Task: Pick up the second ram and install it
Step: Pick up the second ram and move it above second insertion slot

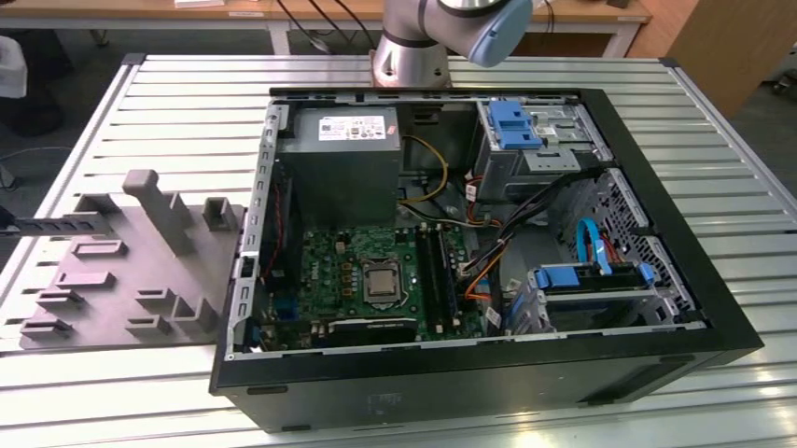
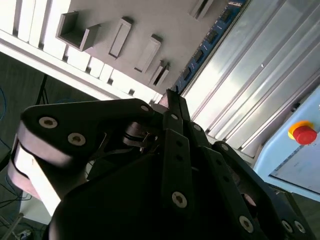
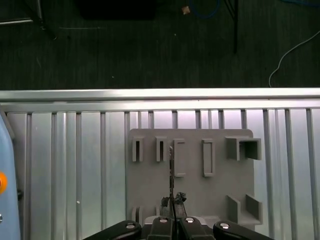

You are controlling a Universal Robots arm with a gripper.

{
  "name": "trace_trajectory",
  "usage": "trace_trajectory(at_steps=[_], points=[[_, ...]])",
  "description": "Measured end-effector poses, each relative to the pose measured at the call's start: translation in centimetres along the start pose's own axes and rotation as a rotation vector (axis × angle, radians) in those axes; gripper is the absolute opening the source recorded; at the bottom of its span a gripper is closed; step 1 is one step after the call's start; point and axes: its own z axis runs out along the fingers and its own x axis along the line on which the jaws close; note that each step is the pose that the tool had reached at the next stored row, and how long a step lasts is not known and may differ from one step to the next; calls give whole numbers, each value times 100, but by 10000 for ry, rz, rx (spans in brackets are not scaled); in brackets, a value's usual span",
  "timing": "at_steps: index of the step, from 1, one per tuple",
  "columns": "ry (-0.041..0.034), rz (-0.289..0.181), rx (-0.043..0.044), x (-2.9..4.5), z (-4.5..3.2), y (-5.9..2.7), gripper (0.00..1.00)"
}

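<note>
The second ram (image 2: pixel 206 45) is gripped edge-on between the closed-in fingers of the gripper (image 3: pixel 173 201) — held over the grey fixture tray (image 1: pixel 112 280), at the exterior view's left.

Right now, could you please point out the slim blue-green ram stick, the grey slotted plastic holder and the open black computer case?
blue-green ram stick (image 2: pixel 210 37): second wrist view, its chip-lined face.
grey slotted holder (image 3: pixel 205 197): first wrist view, its bare flat base.
black computer case (image 1: pixel 473 392): exterior view, its near outer wall.
</note>
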Motion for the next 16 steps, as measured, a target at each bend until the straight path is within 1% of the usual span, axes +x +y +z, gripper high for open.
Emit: trace_trajectory(at_steps=[7, 11, 13, 14, 16], points=[[0, 0, 0, -19, -317, 16, 12], [0, 0, 1, -28, -476, 24, 12], [0, 1, 0, -31, -538, 27, 12], [0, 0, 0, -32, -549, 28, 12], [-1, 0, 1, -32, -548, 28, 12]])
